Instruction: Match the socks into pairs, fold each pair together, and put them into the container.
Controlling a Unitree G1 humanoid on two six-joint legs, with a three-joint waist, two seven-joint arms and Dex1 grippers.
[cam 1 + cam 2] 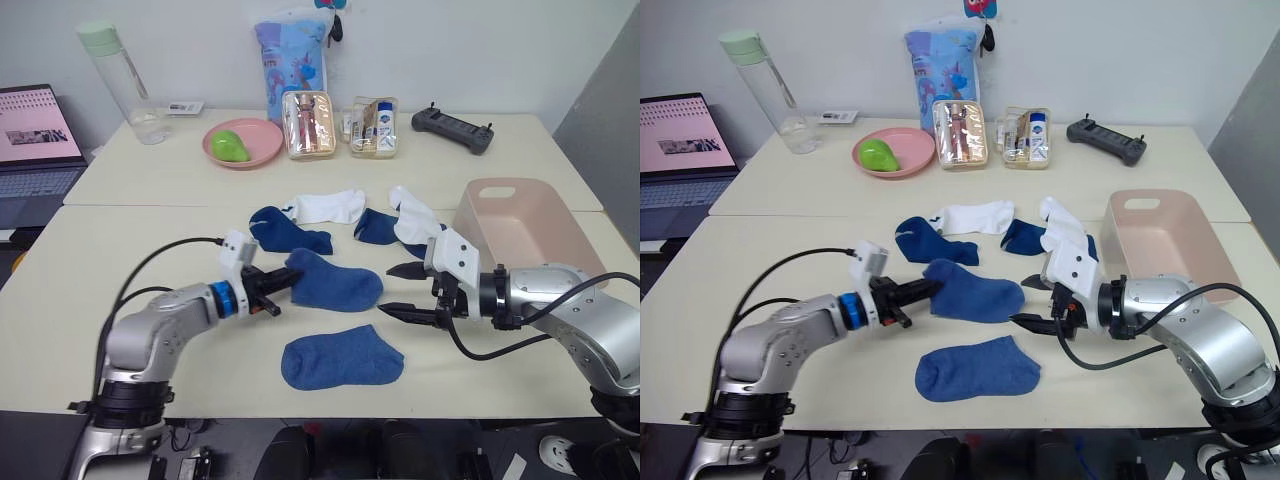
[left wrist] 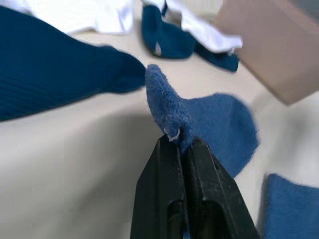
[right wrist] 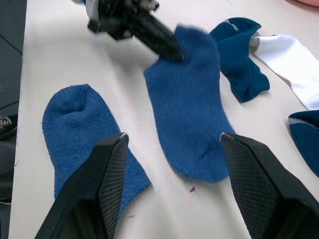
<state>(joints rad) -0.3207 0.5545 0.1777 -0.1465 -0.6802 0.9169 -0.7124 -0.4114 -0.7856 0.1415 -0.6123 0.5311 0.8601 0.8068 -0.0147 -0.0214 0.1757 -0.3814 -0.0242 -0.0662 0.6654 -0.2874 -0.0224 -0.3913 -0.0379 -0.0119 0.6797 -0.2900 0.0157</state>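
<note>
Blue sock cuff pinched in left hand, right hand spread just beside toe

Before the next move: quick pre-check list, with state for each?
1. Left gripper shut on the blue sock at its edge: ok.
2. Right gripper open, facing the sock's other end: ok.
3. Right gripper on the sock: not ok, a gap shows in the right wrist view.
4. Matching blue sock lies flat nearby: ok.
5. Container upright, open, beside the right arm: ok.
6. Other socks clear of the held one: cannot tell, a dark blue one lies close.
</note>
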